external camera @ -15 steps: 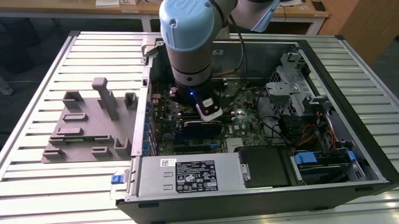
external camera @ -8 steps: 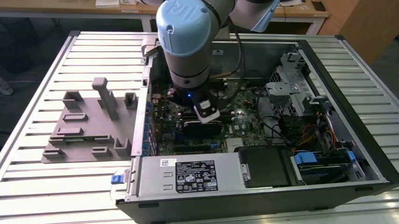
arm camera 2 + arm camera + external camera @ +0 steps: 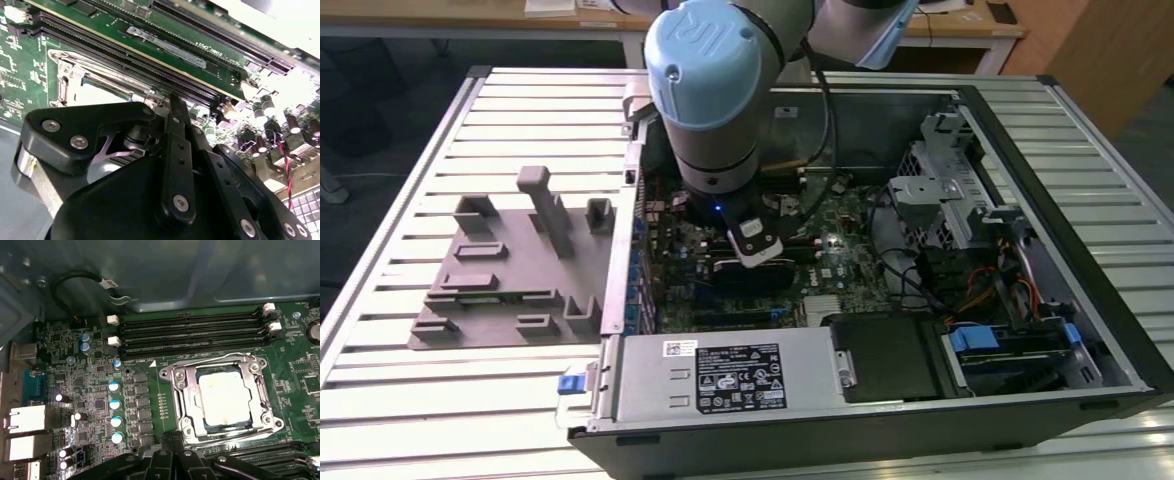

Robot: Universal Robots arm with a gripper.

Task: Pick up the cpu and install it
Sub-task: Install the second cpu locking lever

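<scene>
The cpu (image 3: 222, 397) is a pale silvery square lying flat in the motherboard socket, with the metal socket frame (image 3: 182, 390) around it. In the second wrist view a pale patch of the cpu (image 3: 100, 92) shows behind the black gripper linkage. My gripper (image 3: 173, 440) hovers just beside the socket's edge with its black fingers drawn together and nothing between them. The exterior view has the gripper (image 3: 754, 255) reaching down into the open computer case over the green motherboard (image 3: 854, 215).
A grey plastic fixture tray (image 3: 507, 270) lies on the slatted table at the exterior view's left. Inside the case are the power supply (image 3: 720, 375), a drive cage (image 3: 947, 190) and cables. Black memory slots (image 3: 195, 332) run along the socket.
</scene>
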